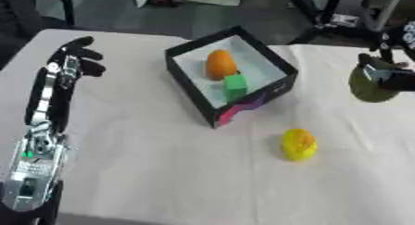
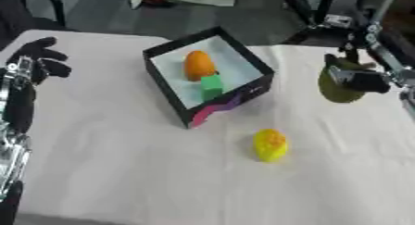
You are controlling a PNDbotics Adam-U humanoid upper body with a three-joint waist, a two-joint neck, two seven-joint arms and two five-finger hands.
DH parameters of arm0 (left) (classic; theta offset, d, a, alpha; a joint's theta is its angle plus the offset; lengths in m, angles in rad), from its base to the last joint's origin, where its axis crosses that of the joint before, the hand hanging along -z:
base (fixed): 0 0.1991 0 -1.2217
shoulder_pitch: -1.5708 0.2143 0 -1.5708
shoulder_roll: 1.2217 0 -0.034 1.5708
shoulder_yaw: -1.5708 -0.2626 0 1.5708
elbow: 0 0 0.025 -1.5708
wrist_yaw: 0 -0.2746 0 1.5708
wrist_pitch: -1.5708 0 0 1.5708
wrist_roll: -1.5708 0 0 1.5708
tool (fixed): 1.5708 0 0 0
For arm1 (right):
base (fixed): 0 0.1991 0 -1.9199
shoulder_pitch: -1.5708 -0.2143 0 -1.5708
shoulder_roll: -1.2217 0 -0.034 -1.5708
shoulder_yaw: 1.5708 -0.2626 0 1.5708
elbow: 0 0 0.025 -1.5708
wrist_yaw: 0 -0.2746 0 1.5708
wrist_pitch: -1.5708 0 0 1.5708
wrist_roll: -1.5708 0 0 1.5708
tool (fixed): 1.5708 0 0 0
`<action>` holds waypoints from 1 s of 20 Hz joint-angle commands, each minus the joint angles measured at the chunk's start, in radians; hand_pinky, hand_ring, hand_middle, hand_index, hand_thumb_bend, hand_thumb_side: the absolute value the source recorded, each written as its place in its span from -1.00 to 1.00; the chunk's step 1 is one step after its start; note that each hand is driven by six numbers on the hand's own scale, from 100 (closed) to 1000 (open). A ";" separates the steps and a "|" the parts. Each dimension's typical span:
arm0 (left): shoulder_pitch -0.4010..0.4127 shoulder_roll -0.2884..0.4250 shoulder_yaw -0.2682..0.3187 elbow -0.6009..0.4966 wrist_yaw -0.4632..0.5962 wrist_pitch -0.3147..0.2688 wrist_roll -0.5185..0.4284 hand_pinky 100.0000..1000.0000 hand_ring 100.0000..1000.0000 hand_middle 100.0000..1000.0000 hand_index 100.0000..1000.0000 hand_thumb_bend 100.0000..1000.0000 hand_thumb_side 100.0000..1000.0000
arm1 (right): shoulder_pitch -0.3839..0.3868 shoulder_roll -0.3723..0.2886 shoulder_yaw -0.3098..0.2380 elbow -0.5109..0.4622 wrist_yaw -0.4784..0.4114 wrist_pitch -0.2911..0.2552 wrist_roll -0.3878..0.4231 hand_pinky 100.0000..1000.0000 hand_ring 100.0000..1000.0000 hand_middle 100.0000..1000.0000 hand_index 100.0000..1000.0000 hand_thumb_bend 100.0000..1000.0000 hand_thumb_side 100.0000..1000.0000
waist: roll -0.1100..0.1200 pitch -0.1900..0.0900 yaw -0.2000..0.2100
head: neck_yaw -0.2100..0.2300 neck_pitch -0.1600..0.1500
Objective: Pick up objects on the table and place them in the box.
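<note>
The right robot hand [image 2: 356, 80] has its fingers curled round a dark olive-green rounded object [image 2: 336, 90], carried at the right side of the surface [image 1: 146, 164]. The box [image 1: 279, 87] lies to the left of that hand, near it, so the coming move likely turns on a leftward carry over the box's right wall. Inside the box sit an orange object [image 1: 220, 64] and a green block [image 1: 235, 86], touching each other. A yellow object [image 1: 298, 144] stands on the surface in front of the box, apart from it; it looks roundish in the picture, and the right robot hand is the nearer of the 2. The left robot hand [image 1: 79, 57] is held in the air at the left, well apart from the box, fingers loosely spread and holding nothing. The right eye view shows more of the right arm; the left eye view shows more of the left forearm
</note>
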 commanded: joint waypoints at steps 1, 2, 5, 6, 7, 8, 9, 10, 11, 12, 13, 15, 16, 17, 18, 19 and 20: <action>-0.028 -0.009 -0.010 -0.023 0.006 -0.001 -0.008 0.15 0.04 0.08 0.61 -1.00 0.91 | -0.065 -0.037 -0.008 0.013 -0.036 0.015 0.019 0.34 0.06 -0.68 -0.82 -1.00 -0.50 | 0.010 0.008 0.016 | -0.025 -0.002; -0.035 -0.016 -0.015 -0.024 0.007 -0.002 -0.012 0.15 0.04 0.08 0.61 -1.00 0.91 | -0.088 -0.033 -0.008 0.033 -0.039 0.018 0.026 0.34 0.06 -0.67 -0.81 -1.00 -0.50 | 0.012 0.011 0.027 | -0.036 -0.002; -0.055 -0.037 -0.032 -0.027 0.009 -0.005 -0.028 0.15 0.04 0.08 0.61 -1.00 0.91 | -0.145 -0.015 -0.012 0.099 -0.032 0.019 0.042 0.34 0.07 -0.65 -0.80 -1.00 -0.49 | 0.016 0.021 0.063 | -0.076 -0.002; -0.063 -0.043 -0.039 -0.028 0.011 -0.007 -0.034 0.15 0.04 0.08 0.61 -1.00 0.91 | -0.161 -0.008 -0.014 0.121 -0.025 0.018 0.045 0.35 0.08 -0.61 -0.77 -1.00 -0.49 | 0.016 0.026 0.079 | -0.094 -0.002; -0.070 -0.048 -0.045 -0.028 0.012 -0.008 -0.040 0.15 0.04 0.08 0.61 -1.00 0.91 | -0.173 -0.002 -0.016 0.142 -0.018 0.015 0.047 0.35 0.09 -0.59 -0.75 -1.00 -0.50 | 0.017 0.030 0.092 | -0.110 -0.002; -0.080 -0.054 -0.053 -0.030 0.015 -0.009 -0.047 0.15 0.04 0.08 0.61 -1.00 0.91 | -0.184 0.004 -0.019 0.163 -0.008 0.014 0.048 0.36 0.10 -0.56 -0.71 -1.00 -0.51 | 0.017 0.036 0.109 | -0.132 -0.002; -0.089 -0.060 -0.060 -0.031 0.017 -0.011 -0.054 0.15 0.04 0.08 0.61 -1.00 0.90 | -0.192 0.012 -0.021 0.182 -0.006 0.007 0.050 0.36 0.11 -0.52 -0.68 -1.00 -0.50 | 0.017 0.042 0.124 | -0.151 -0.002; -0.099 -0.066 -0.066 -0.033 0.019 -0.012 -0.060 0.15 0.04 0.08 0.61 -1.00 0.90 | -0.199 0.016 -0.025 0.205 0.003 0.008 0.049 0.36 0.12 -0.49 -0.64 -1.00 -0.49 | 0.017 0.047 0.140 | -0.171 -0.002; -0.106 -0.071 -0.072 -0.034 0.022 -0.013 -0.066 0.15 0.04 0.09 0.61 -1.00 0.90 | -0.205 0.021 -0.030 0.225 0.015 0.009 0.045 0.37 0.15 -0.37 -0.50 -1.00 -0.50 | 0.017 0.051 0.151 | -0.185 -0.002; -0.114 -0.076 -0.077 -0.035 0.024 -0.014 -0.071 0.15 0.04 0.09 0.61 -1.00 0.90 | -0.209 0.027 -0.033 0.244 0.027 0.012 0.039 0.38 0.18 -0.27 -0.39 -1.00 -0.52 | 0.016 0.054 0.164 | -0.201 -0.002; -0.120 -0.080 -0.082 -0.037 0.026 -0.015 -0.076 0.15 0.04 0.09 0.61 -1.00 0.90 | -0.213 0.034 -0.036 0.263 0.039 0.014 0.032 0.40 0.24 -0.11 -0.18 -1.00 -0.54 | 0.016 0.057 0.174 | -0.214 -0.002; -0.129 -0.086 -0.090 -0.038 0.030 -0.016 -0.085 0.15 0.04 0.09 0.61 -1.00 0.90 | -0.224 0.049 -0.042 0.300 0.058 0.019 0.012 0.40 0.28 0.04 -0.01 -1.00 -0.52 | 0.014 0.062 0.191 | -0.238 -0.002; -0.132 -0.089 -0.093 -0.038 0.031 -0.016 -0.089 0.15 0.04 0.09 0.61 -1.00 0.90 | -0.229 0.055 -0.044 0.315 0.065 0.020 0.002 0.40 0.30 0.07 0.03 -1.00 -0.51 | 0.013 0.064 0.198 | -0.249 -0.002; -0.135 -0.092 -0.097 -0.038 0.032 -0.016 -0.092 0.15 0.04 0.09 0.61 -1.00 0.90 | -0.234 0.061 -0.045 0.326 0.069 0.018 -0.008 0.41 0.30 0.09 0.04 -1.00 -0.50 | 0.012 0.065 0.204 | -0.258 -0.002; -0.138 -0.094 -0.100 -0.038 0.033 -0.017 -0.096 0.15 0.04 0.09 0.61 -1.00 0.90 | -0.238 0.065 -0.045 0.333 0.072 0.015 -0.016 0.41 0.31 0.10 0.05 -1.00 -0.49 | 0.011 0.066 0.209 | -0.266 -0.002; -0.140 -0.096 -0.102 -0.039 0.034 -0.018 -0.098 0.15 0.04 0.09 0.61 -1.00 0.90 | -0.241 0.067 -0.044 0.337 0.073 0.011 -0.020 0.41 0.31 0.10 0.07 -1.00 -0.50 | 0.010 0.067 0.213 | -0.270 -0.002; -0.141 -0.097 -0.104 -0.039 0.035 -0.018 -0.100 0.15 0.04 0.09 0.61 -1.00 0.90 | -0.244 0.069 -0.041 0.336 0.074 0.006 -0.020 0.42 0.32 0.12 0.10 -1.00 -0.51 | 0.009 0.067 0.215 | -0.274 -0.002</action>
